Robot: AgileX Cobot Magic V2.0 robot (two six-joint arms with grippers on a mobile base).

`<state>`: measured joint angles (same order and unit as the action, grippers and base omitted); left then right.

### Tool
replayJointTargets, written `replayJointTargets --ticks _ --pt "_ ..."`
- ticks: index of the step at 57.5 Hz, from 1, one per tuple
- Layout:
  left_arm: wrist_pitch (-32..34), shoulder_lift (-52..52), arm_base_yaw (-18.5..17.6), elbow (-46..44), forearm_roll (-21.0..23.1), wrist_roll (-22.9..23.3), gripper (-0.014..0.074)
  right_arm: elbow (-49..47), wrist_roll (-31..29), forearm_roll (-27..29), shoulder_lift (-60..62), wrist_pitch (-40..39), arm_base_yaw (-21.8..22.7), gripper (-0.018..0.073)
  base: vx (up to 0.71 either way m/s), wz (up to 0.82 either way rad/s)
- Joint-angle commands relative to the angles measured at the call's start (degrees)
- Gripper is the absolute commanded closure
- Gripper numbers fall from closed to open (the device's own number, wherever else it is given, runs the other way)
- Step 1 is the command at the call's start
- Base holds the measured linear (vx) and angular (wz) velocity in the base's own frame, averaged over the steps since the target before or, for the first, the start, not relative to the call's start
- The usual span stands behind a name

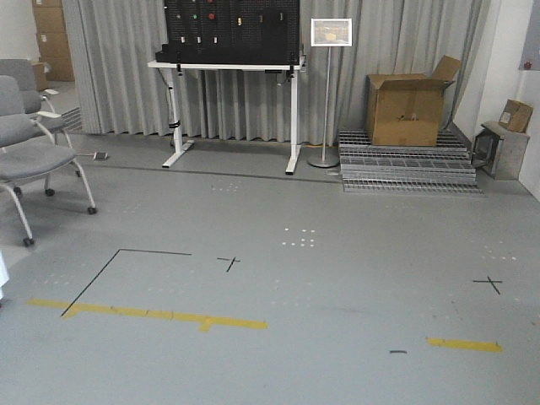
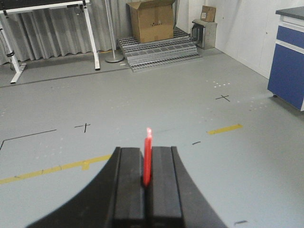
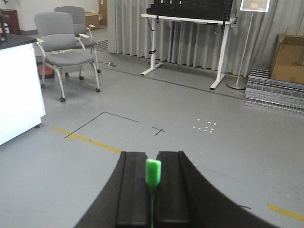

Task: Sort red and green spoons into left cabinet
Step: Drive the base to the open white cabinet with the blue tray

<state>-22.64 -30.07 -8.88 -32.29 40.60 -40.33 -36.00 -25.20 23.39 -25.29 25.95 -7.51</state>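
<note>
**A:** What does the left pincer point(image 2: 145, 153) have?

**B:** It's pinching the red spoon point(image 2: 147, 156), both black pads pressed tight on it. The spoon stands upright, with its tip poking past the fingertips.

**A:** And the right pincer point(image 3: 152, 157)?

**B:** Same story. It's clamped on the green spoon point(image 3: 153, 171). The bright end sticks up between the pads and the thin handle runs down the gap.

**A:** So both pick-ups are done?

**B:** I'd judge so. Each spoon is in a grip and resting on nothing.

**A:** What lies beyond the pincers?

**B:** Bare grey floor point(image 2: 142, 95), with yellow tape strips point(image 2: 57, 167) just ahead and left of the left pincer. Far ahead there's a cardboard box point(image 2: 152, 19) on metal grating point(image 2: 161, 50), and a blue cupboard point(image 2: 287, 71) well off to the right. From the right pincer, grey chairs point(image 3: 66, 42) and a white counter point(image 3: 19, 90) sit ahead and to the left.

**A:** And the left cabinet?

**B:** No pale shelving shows in any view. I reckon carrying both spoons there and setting them on a shelf is all left to do, so the task is halfway at best.
</note>
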Motion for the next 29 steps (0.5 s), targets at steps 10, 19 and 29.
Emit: replayJointTargets --ticks 10,19,29 --pt "3.55 -0.22 -0.27 -1.63 1.43 0.48 0.0597 -1.61 0.01 0.65 -0.36 -4.36 0.29 0.0562 0.63 -0.07" --pt "3.55 -0.22 -0.27 -1.63 1.43 0.48 0.0597 -1.61 0.01 0.65 -0.36 -4.37 0.29 0.0562 0.63 -0.05" --pt "3.55 -0.22 -0.27 -1.63 1.43 0.48 0.0597 -1.61 0.01 0.65 -0.36 -4.37 0.29 0.0562 0.63 -0.06"
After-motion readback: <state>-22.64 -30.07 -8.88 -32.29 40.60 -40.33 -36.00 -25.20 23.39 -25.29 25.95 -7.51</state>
